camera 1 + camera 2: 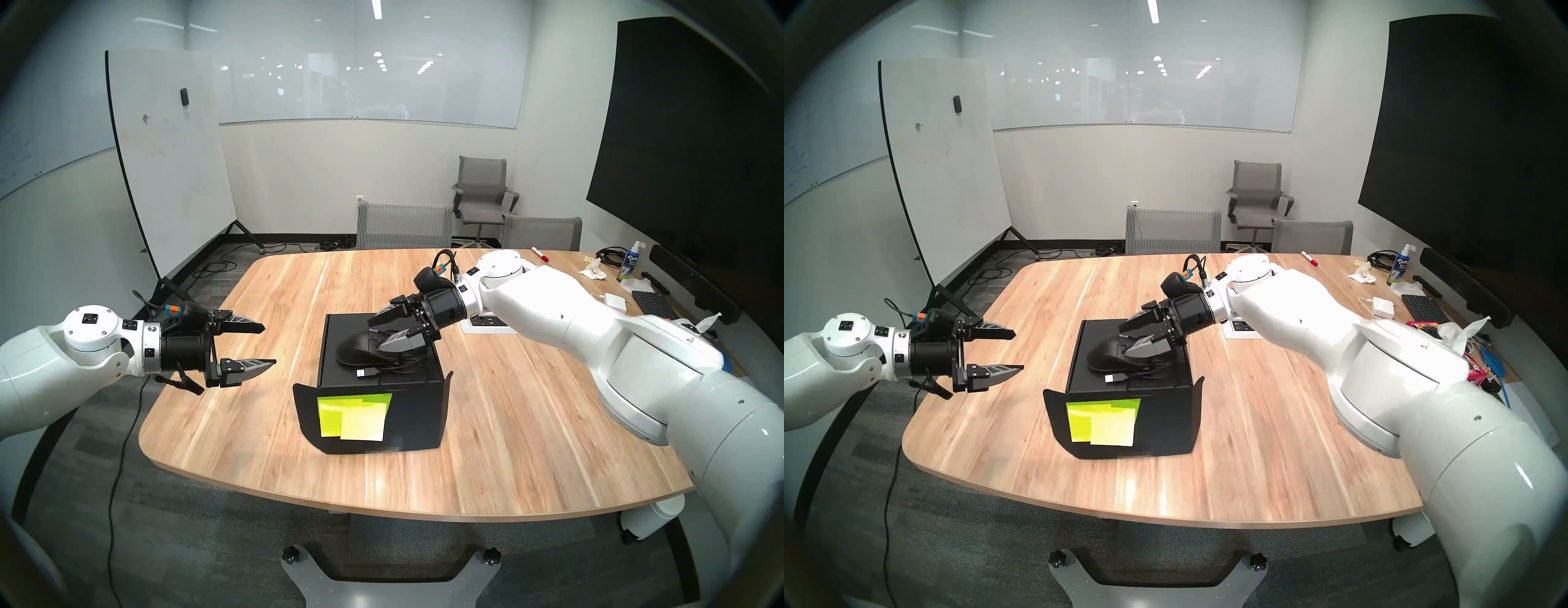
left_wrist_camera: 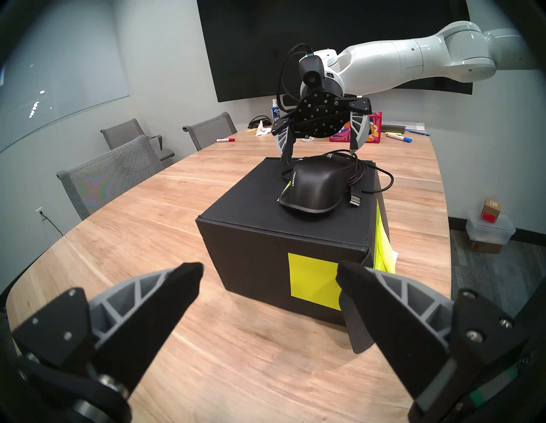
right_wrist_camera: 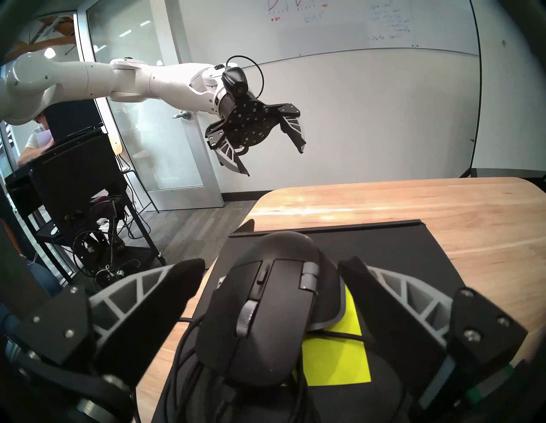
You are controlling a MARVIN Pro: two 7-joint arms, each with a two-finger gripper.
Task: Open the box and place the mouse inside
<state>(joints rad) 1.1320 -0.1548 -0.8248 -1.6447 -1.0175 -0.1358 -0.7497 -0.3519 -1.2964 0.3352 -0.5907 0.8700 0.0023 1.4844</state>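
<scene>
Glossy white arms [image 1: 551, 314] end in black, grey-ribbed pincers.

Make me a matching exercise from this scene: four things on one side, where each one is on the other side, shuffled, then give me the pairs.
Things:
1. mouse
2. sticky notes
3. left pincer
4. red marker

Places:
A. lying at the far end of the table
B. stuck on the flap hanging down the front of the box
C. resting on top of the box
D. open, in the air to the left of the box

Pairs: 1-C, 2-B, 3-D, 4-A
</scene>
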